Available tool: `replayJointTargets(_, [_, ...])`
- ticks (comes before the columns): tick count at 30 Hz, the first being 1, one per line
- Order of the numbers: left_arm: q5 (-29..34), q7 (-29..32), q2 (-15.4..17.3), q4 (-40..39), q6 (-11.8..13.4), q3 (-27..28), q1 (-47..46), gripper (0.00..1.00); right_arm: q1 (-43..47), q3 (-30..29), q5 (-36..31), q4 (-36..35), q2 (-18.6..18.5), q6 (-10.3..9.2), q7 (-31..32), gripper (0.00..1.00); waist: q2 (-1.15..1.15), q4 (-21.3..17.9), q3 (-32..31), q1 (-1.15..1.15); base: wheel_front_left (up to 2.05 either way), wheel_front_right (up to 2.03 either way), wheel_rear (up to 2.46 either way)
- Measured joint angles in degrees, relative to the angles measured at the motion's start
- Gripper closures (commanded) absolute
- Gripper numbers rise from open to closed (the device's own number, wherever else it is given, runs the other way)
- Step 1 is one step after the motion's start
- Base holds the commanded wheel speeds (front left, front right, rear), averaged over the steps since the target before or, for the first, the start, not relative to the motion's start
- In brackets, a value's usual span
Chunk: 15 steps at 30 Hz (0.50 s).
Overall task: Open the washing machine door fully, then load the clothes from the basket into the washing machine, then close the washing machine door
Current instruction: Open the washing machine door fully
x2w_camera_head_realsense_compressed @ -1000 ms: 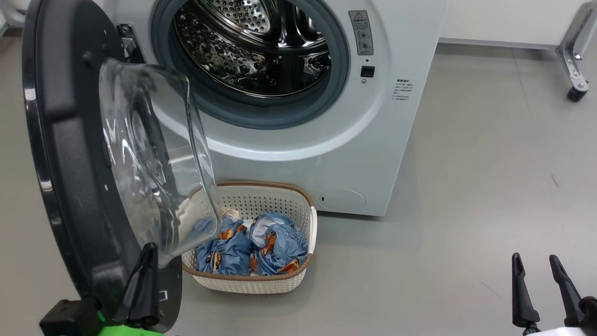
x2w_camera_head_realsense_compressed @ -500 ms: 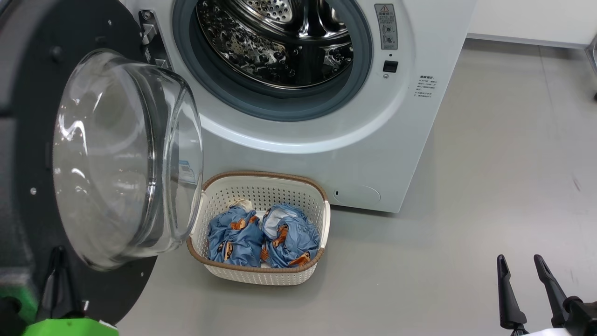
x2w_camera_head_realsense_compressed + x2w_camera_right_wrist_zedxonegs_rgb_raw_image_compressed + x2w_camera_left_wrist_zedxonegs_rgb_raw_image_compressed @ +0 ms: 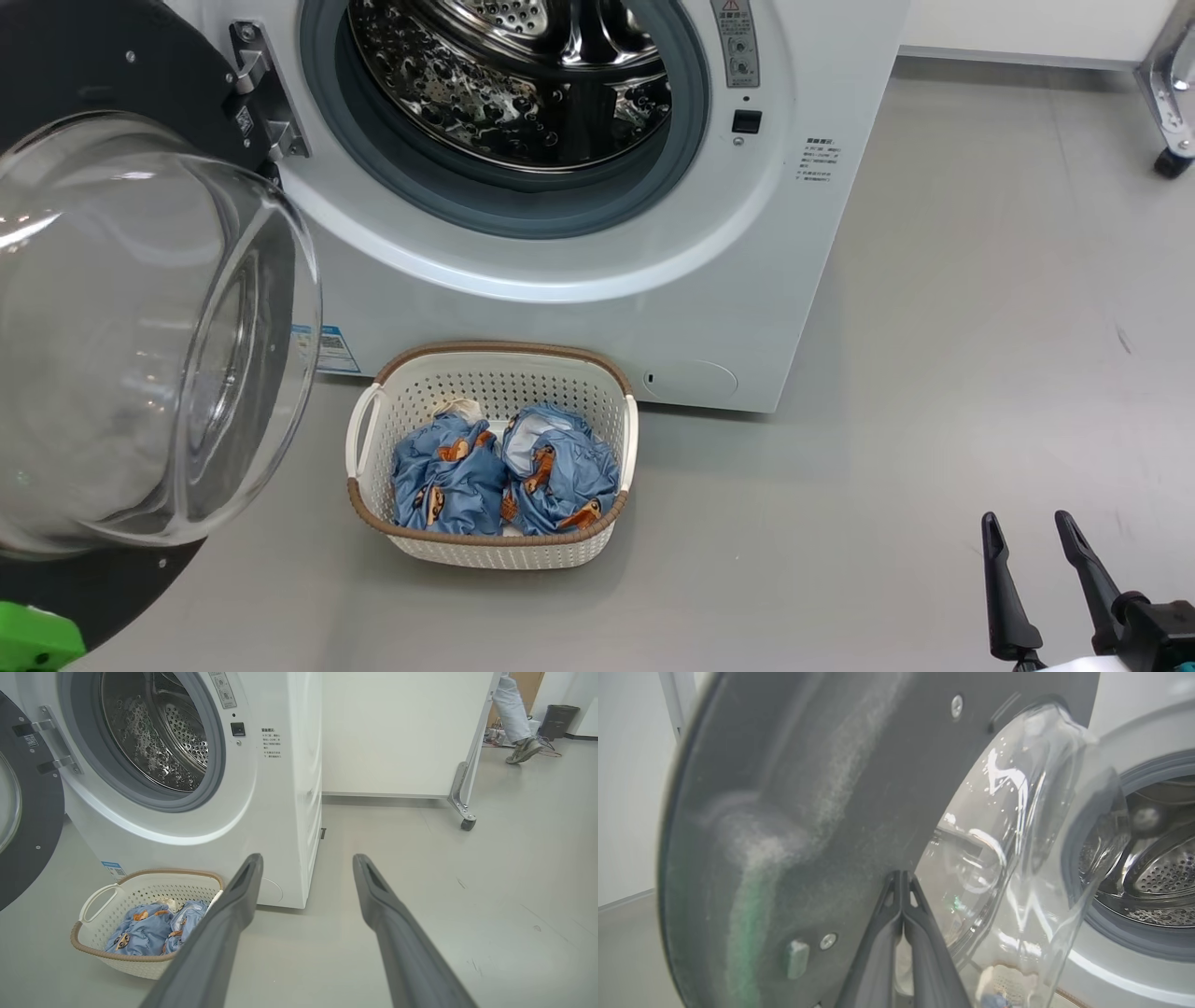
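The washing machine [image 3: 766, 280] stands with its steel drum [image 3: 513, 75] exposed. Its door [image 3: 140, 336] is swung far out to the left, glass bowl facing me, hinge [image 3: 257, 93] at the left of the drum opening. The basket [image 3: 495, 551] sits on the floor against the machine's front, holding two blue clothes [image 3: 504, 476] with orange-brown prints. My left gripper [image 3: 902, 873] is shut, fingertips against the door's dark inner face [image 3: 808, 788] beside the glass. My right gripper [image 3: 1027, 527] stands open over bare floor at the lower right, well right of the basket [image 3: 145, 952].
A white panel on a castor leg [image 3: 462, 812] stands right of the machine. A person's foot [image 3: 523, 751] is on the floor far behind it. Grey floor [image 3: 934, 448] spreads to the right of the basket.
The door has swung further open to the left, uncovering the basket's left handle and the blue label. My left gripper has gone left with it. The camera has shifted. The right gripper stays open.
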Motion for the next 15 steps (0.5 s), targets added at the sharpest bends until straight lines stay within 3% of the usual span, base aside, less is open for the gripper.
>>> replayJointTargets(9, [0.3,-2.0,3.3,10.0,0.0,6.3,-4.9,1.0,0.0,0.2,0.0,0.6,0.1,0.01,0.0,0.0,0.0,-1.9,-0.8,0.0,0.0,0.0,0.0])
replayJointTargets(15, [1.2,-2.7,6.3,15.9,0.2,6.1,-6.6,1.0,0.0,0.7,0.0,0.7,0.2,0.01,0.0,0.0,0.0,-2.8,-1.0,0.0,0.0,0.0,0.0])
